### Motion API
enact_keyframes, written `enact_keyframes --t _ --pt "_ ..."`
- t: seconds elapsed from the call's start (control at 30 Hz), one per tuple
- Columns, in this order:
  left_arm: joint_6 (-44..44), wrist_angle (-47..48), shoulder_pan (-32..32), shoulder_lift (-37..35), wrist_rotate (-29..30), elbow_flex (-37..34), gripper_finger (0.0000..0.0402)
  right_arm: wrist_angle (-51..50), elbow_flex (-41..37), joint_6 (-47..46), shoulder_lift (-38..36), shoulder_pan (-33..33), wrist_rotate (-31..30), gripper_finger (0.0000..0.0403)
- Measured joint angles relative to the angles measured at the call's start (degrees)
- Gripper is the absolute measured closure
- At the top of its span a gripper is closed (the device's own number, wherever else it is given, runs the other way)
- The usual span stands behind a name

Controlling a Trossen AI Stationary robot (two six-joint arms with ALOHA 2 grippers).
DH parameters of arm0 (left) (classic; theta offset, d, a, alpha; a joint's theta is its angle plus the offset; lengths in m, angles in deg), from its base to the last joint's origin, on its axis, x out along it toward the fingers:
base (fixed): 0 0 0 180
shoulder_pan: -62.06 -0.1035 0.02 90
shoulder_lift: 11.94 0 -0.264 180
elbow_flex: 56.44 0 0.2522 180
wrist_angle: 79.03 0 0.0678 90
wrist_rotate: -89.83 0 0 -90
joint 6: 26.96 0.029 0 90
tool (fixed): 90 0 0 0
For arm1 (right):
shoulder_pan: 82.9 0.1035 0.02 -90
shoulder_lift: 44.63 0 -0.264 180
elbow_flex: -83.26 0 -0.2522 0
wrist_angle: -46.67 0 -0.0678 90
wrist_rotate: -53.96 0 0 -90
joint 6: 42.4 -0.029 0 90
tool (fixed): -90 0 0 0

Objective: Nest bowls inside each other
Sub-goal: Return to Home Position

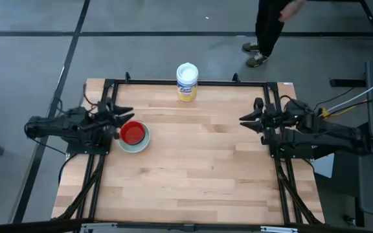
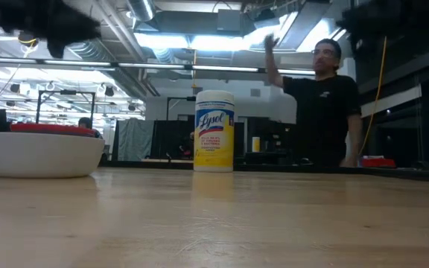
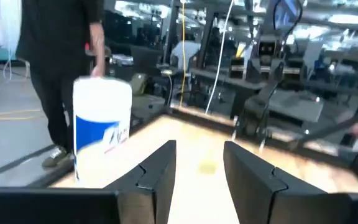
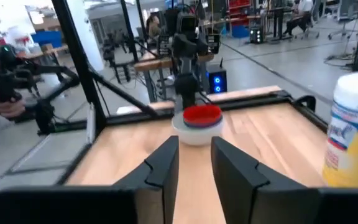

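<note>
The bowls stand nested in one stack (image 1: 133,136) near the table's left edge. A red bowl (image 4: 202,112) sits on top, a blue rim shows under it, and a white bowl (image 2: 43,152) at the bottom rests on the wood. My left gripper (image 1: 127,115) hangs open in the air just beyond the stack's far-left rim and points level toward the table's right; its wrist view (image 3: 199,149) shows nothing between the fingers. My right gripper (image 1: 243,120) is open at the table's right edge and points level at the stack (image 4: 194,146).
A yellow canister with a white lid (image 1: 186,81) stands upright at the middle of the far edge. A person (image 1: 271,26) stands on the floor beyond the far right corner. A black frame (image 1: 173,83) runs round the table's edges. Bare wood lies between the two grippers.
</note>
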Motion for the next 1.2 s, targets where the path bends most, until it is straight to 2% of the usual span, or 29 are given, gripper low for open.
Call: enact_keyframes --t 0.2,0.3,0.4,0.47,0.6,0.73,0.97,1.2 --pt "1.73 -8.18 -1.93 -5.12 -4.14 -11.39 0.0272 11.49 -14.18 -0.12 -5.97 -3.27 3.95 0.0301" --pt "5.14 -9.59 -2.20 -6.10 -5.55 -12.81 0.0272 14.03 -20.66 -0.51 -9.92 -4.59 4.34 0.0302" --pt "8.05 -8.75 -2.20 -6.06 -5.94 -13.01 0.0272 14.18 -23.77 0.33 -13.67 -6.27 6.39 0.0307" --pt "9.00 -9.86 -2.69 -6.10 -8.03 -13.94 0.0272 11.32 -23.79 1.99 -15.09 -7.39 7.51 0.0311" --pt "9.76 -18.99 -4.97 -6.10 -15.52 -17.99 0.0272 11.51 -23.75 4.85 -17.13 -9.64 10.68 0.0320" --pt "9.12 -17.89 -8.19 -6.16 -20.53 -18.88 0.0272 10.69 -23.74 5.31 -17.64 -12.61 15.02 0.0328" --pt "11.36 -13.25 -14.13 -6.05 -20.47 -18.88 0.0272 8.45 -23.70 4.99 -14.70 -17.72 17.81 0.0340" --pt "11.36 -13.66 -15.19 -5.72 -17.37 -18.88 0.0274 8.50 -23.68 3.38 -12.35 -17.46 18.05 0.0346"
